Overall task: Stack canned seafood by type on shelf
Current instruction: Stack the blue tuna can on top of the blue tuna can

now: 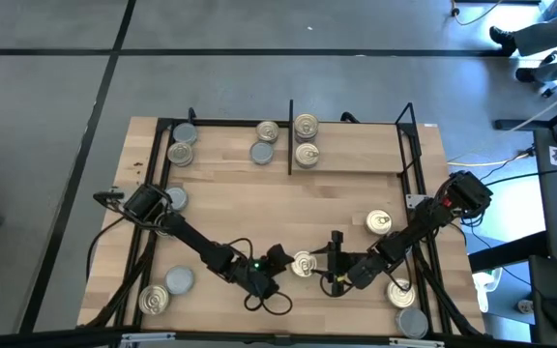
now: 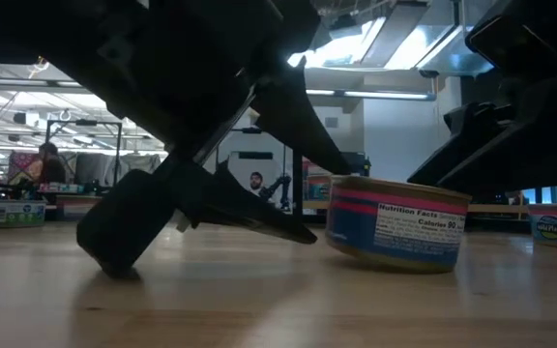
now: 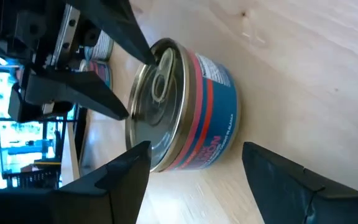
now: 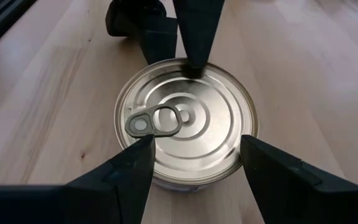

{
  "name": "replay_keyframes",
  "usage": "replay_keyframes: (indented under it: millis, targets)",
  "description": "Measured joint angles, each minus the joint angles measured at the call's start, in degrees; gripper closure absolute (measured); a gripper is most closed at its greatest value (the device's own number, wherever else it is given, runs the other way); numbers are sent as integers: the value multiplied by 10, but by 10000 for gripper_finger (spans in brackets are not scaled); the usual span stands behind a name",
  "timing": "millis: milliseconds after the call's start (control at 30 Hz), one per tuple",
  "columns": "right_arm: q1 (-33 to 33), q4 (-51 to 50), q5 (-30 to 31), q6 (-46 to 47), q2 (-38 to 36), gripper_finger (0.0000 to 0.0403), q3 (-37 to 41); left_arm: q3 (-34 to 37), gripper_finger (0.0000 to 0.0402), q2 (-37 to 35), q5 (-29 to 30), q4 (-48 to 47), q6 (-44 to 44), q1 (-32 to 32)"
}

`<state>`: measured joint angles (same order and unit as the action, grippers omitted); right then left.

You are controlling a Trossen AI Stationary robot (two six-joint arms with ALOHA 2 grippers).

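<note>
A low round tin (image 1: 304,263) with a pale gold pull-tab lid and a blue and pink label (image 2: 399,232) is tipped, its left side raised, on the wood near the table's front edge, between my two grippers. My left gripper (image 1: 280,259) comes at it from the left. It is open and rolled, with one finger high and one finger (image 2: 278,224) low by the table. My right gripper (image 4: 196,142) comes from the right, open, its two fingertips (image 3: 128,112) over the lid's rim on that side. The shelf (image 1: 356,166) lies at the back. My left gripper touches the tin with its upper finger only. That finger's tip meets the lid's rim (image 4: 194,70) on the tin's left side, slanting down from the left. The lower finger ends short of the tin's wall. Whether my right gripper's fingertips touch the lid's rim (image 3: 149,61), I cannot tell.
Several tins stand on the shelf on both sides of its black divider (image 1: 290,135). Loose tins lie at the left (image 1: 174,200), front left (image 1: 153,300), right (image 1: 379,222) and front right (image 1: 401,290). Black bars (image 1: 416,164) edge the shelf.
</note>
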<state>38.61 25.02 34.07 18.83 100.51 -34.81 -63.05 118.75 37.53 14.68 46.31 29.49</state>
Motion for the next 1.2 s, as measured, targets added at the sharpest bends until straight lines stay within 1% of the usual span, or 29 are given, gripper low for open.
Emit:
replay_keyframes:
  millis: [133,267,367,500,567,700,867,967,1033,1200]
  targets:
    - [0,-1,1,0,0,166,0,0,150,-3,8,-3,-15,4]
    - [0,-1,0,2,0,166,0,-3,150,-3,48,-3,-14,16]
    - [0,-2,0,2,0,166,0,-8,150,-5,51,-2,3,22]
    - [0,-2,0,3,0,166,0,-8,150,-5,49,-7,52,35]
    - [0,-2,0,3,0,166,0,-8,150,-5,48,-7,52,36]
    - [0,-2,0,3,0,166,0,-8,150,-5,55,-8,-16,30]
    - [0,-2,0,3,0,166,0,-12,150,-5,56,-15,-125,18]
    - [0,-2,0,3,0,166,0,-41,150,-5,45,-66,-194,13]
    - [0,-1,0,3,0,166,0,-65,150,-5,26,-116,-240,10]
    - [0,-2,0,3,0,166,0,-125,150,-5,1,-245,-351,5]
